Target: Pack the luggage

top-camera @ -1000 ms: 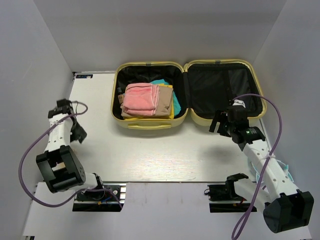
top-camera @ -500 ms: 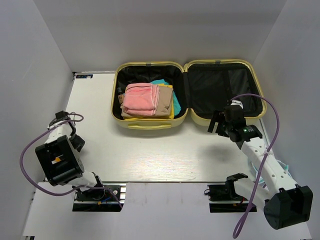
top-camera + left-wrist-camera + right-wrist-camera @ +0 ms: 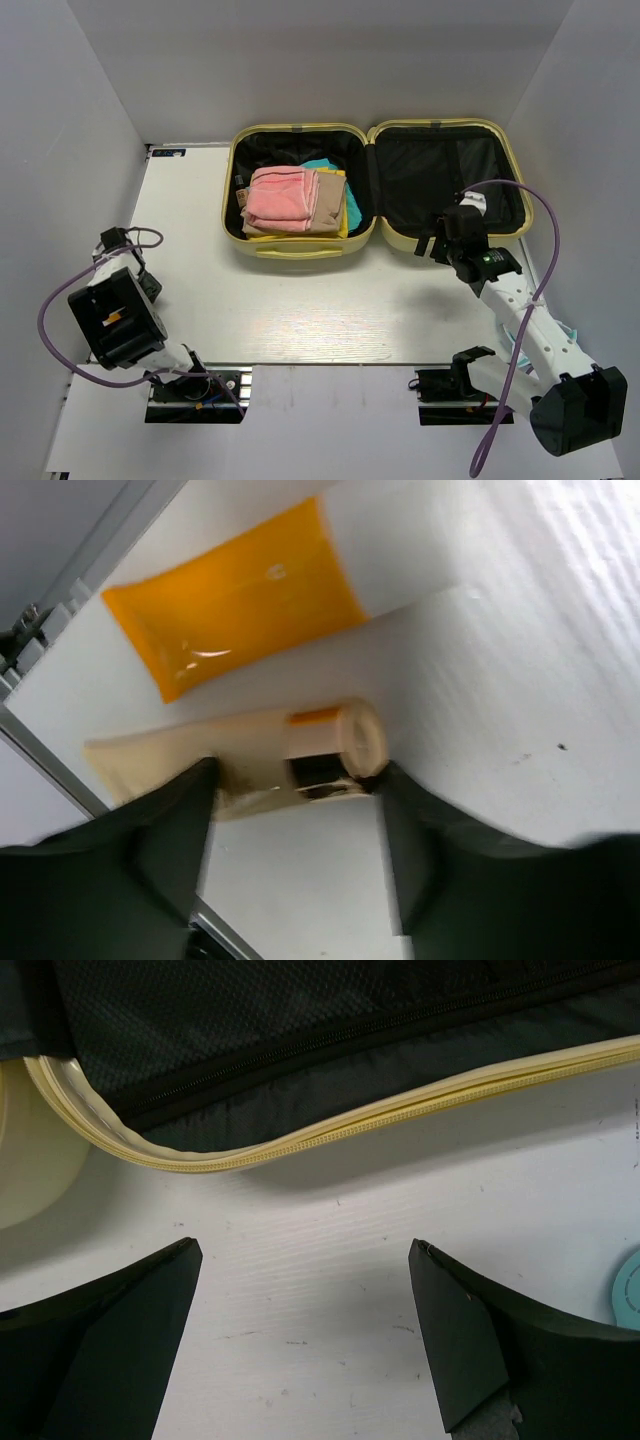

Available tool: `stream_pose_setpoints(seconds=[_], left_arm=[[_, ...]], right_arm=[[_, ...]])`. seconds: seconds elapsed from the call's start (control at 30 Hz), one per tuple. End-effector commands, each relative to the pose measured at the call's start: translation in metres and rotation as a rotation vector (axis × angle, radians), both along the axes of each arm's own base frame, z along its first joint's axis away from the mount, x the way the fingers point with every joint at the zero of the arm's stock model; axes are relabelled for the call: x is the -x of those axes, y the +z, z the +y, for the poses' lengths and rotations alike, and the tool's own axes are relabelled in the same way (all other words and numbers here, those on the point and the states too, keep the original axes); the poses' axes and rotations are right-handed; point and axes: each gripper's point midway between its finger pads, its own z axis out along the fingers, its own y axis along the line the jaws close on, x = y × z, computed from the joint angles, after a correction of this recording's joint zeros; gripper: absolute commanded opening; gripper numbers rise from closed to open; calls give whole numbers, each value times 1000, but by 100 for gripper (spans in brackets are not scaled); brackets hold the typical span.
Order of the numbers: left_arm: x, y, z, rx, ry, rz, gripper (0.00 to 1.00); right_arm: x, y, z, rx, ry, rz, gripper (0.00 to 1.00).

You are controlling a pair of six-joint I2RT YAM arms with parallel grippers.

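Observation:
The luggage (image 3: 300, 250) lies open at the back of the table, pale yellow with black lining. Its left half holds folded pink cloth (image 3: 278, 197), tan cloth (image 3: 327, 203) and teal cloth (image 3: 327, 166); its right half (image 3: 440, 180) is bare. My left gripper (image 3: 147, 287) is low at the table's left edge. In the left wrist view a beige tube (image 3: 250, 755) lies across the tips of that gripper (image 3: 297, 770), its cap touching one finger (image 3: 420, 830). My right gripper (image 3: 440, 243) hovers open by the luggage's rim (image 3: 300, 1140), nothing between the tips of that gripper (image 3: 305, 1245).
An orange and white tube (image 3: 300, 590) lies just beyond the beige one, near the table's metal edge (image 3: 40, 630). A teal round thing (image 3: 630, 1290) sits on the table right of my right gripper. Grey walls close in both sides.
My left arm has drawn back toward the near left edge and its jaws have narrowed round the beige tube. My right gripper has edged closer to the luggage's front rim.

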Motion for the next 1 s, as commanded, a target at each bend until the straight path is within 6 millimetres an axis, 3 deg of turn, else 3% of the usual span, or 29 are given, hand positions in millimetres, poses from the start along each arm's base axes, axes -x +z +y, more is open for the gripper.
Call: stream_pose_setpoints(seconds=[0.0, 0.07, 0.23, 0.27, 0.47, 0.53, 0.6, 0.63, 0.67, 0.73, 0.8, 0.83, 0.87, 0.9, 0.93, 0.97], left_arm=[[-2, -23, -27, 103, -54, 32, 61], [-2, -29, -38, 134, -82, 70, 52], [-22, -28, -59, 155, -146, 43, 8], [-27, -27, -61, 160, -158, 30, 3], [-64, -16, -86, 199, -258, -80, 0], [-87, -3, -104, 243, -330, -160, 0], [-114, 27, -112, 225, -376, -274, 0], [-129, 41, -134, 258, -455, -332, 0], [-140, 53, -139, 248, -489, -386, 0], [-173, 105, -156, 200, -562, -553, 0], [-196, 136, -171, 197, -610, -662, 0], [-216, 166, -176, 196, -594, -749, 0], [-225, 178, -192, 203, -628, -791, 0], [-251, 192, -198, 185, -646, -885, 0], [-264, 210, -200, 167, -671, -943, 0], [-278, 214, -241, 215, -789, -990, 0]], right_arm=[[-19, 29, 0, 2, -23, -114, 90], [-20, 28, 1, 3, -24, -116, 90], [-18, 25, 1, 12, -21, -119, 90], [-18, 26, -1, 20, -26, -121, 90], [-15, 30, -7, 37, -44, -151, 90], [-14, 31, -9, 39, -49, -158, 90], [-16, 31, -7, 35, -42, -161, 90], [-15, 32, -6, 30, -37, -161, 90], [-16, 31, -3, 20, -21, -161, 90], [-15, 29, -2, 12, -25, -156, 90], [-14, 30, -2, 10, -23, -165, 90], [-13, 28, -3, 9, -25, -165, 90], [-13, 28, -5, 16, -36, -171, 90], [-13, 29, -8, 21, -42, -177, 90], [-11, 27, -8, 19, -42, -178, 90], [-11, 25, -9, 25, -49, -175, 90]])
